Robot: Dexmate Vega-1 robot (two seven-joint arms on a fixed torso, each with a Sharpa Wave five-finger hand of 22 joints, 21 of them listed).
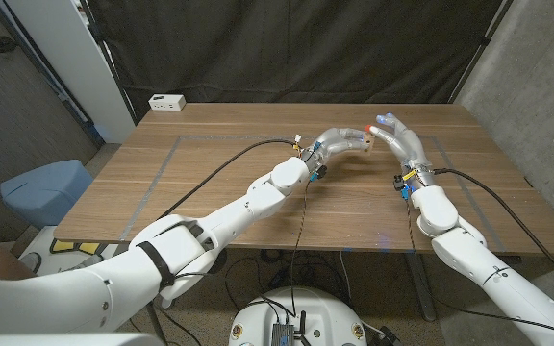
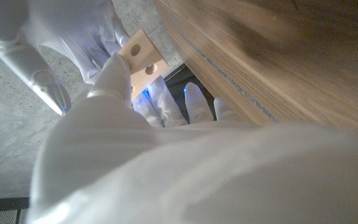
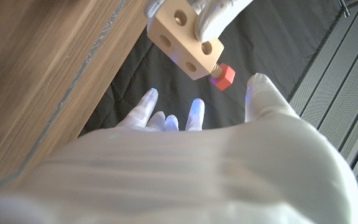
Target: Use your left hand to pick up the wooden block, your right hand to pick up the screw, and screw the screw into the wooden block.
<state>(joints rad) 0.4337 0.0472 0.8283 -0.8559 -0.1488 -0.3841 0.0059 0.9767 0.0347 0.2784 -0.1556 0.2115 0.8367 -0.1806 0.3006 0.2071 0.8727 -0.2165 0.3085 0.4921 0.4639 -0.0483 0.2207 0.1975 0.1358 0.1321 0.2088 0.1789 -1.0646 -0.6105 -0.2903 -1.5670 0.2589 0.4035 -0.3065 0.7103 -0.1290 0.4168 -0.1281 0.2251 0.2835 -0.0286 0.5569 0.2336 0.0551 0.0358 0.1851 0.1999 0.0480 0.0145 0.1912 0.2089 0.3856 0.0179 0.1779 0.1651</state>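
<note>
Above the far middle of the wooden table [image 1: 258, 197], the left hand [image 1: 339, 142] is holding the wooden block [image 3: 182, 38] in its fingers [image 3: 219, 14], lifted off the surface. The red-headed screw [image 3: 222, 76] is sitting in one hole of the block, its head sticking out. The right hand [image 1: 395, 135] is hovering just beside the block, with its fingers [image 3: 263, 93] spread apart and gripping nothing. Both hands are staying well inside the table edges, with bare wood on all sides. A white power strip [image 1: 167, 102] is lying at the far left corner, well apart from the hands.
</note>
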